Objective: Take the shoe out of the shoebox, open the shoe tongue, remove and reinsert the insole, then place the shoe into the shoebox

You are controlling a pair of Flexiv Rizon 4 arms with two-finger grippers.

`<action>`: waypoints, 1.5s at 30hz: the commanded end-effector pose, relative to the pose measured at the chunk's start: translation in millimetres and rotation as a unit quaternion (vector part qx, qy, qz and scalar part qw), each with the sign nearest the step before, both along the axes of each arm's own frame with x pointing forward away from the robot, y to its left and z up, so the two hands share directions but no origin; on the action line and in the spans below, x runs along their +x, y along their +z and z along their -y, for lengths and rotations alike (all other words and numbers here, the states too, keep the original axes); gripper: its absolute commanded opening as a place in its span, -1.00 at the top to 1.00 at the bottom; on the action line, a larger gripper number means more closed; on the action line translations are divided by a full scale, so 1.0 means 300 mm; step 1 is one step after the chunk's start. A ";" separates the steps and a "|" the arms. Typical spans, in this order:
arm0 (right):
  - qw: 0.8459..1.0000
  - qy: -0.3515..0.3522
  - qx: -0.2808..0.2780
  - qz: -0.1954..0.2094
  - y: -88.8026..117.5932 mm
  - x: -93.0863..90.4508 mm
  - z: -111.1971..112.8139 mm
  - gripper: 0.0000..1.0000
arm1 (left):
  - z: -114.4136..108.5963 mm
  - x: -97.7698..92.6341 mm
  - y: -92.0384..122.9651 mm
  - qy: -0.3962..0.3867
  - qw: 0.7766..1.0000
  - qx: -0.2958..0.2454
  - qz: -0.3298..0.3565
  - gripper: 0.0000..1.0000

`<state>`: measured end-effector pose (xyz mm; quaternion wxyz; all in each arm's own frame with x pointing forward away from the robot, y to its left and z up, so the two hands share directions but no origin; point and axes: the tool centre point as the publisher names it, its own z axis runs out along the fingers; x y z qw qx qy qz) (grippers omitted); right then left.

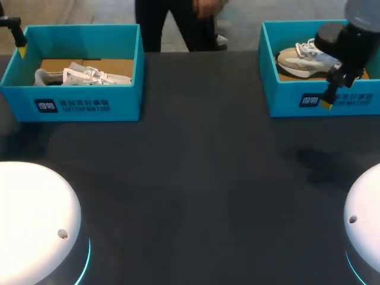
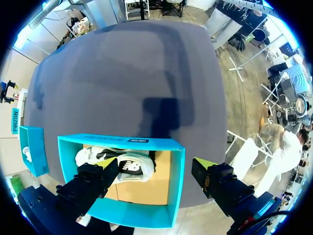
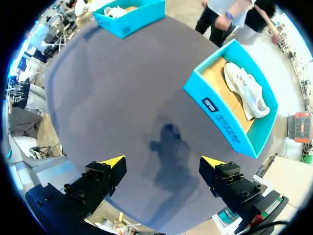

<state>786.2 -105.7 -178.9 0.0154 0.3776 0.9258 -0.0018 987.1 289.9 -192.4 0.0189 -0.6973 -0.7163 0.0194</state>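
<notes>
**Shoe not yet lifted out; both claws open**

The dark table (image 1: 196,178) offers a wide stretch for working between the left shoebox (image 1: 89,105) and the right shoebox (image 1: 285,105), which sit well apart at its far edge. A white shoe (image 1: 83,75) lies in the left box and a beige shoe (image 1: 300,57) in the right. The left gripper (image 2: 156,164) hangs over the white shoe, fingers spread and empty. The right gripper (image 3: 164,160) hovers over the table beside its box, also spread and empty. The step in hand looks like taking a shoe out. The next move would be a descent between tight box walls.
</notes>
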 end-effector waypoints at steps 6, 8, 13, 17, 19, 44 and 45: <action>0.999 -0.050 0.002 -0.014 0.012 0.059 0.012 -1.00 | 0.000 -0.006 0.001 0.000 1.000 0.001 0.002 -1.00; 0.996 -0.085 0.007 0.001 0.031 0.109 0.037 -1.00 | 0.000 -0.006 0.001 0.000 1.000 0.001 0.002 -1.00; 0.991 -0.131 -0.031 -0.001 0.063 0.242 0.119 -1.00 | 0.000 -0.006 0.001 0.000 1.000 0.001 0.002 -1.00; 0.985 -0.162 -0.055 -0.011 0.076 0.349 0.197 -1.00 | 0.000 -0.006 0.001 0.000 1.000 0.001 0.002 -1.00; 0.983 -0.174 -0.060 -0.013 0.081 0.400 0.232 -1.00 | 0.000 -0.006 0.001 0.000 1.000 0.001 0.002 -1.00; 0.968 -0.215 -0.131 -0.009 -0.112 0.743 0.394 -1.00 | 0.000 -0.006 0.001 0.000 1.000 0.001 0.002 -1.00; 0.968 -0.215 -0.131 -0.009 -0.112 0.743 0.394 -1.00 | 0.000 -0.006 0.001 0.000 1.000 0.001 0.002 -1.00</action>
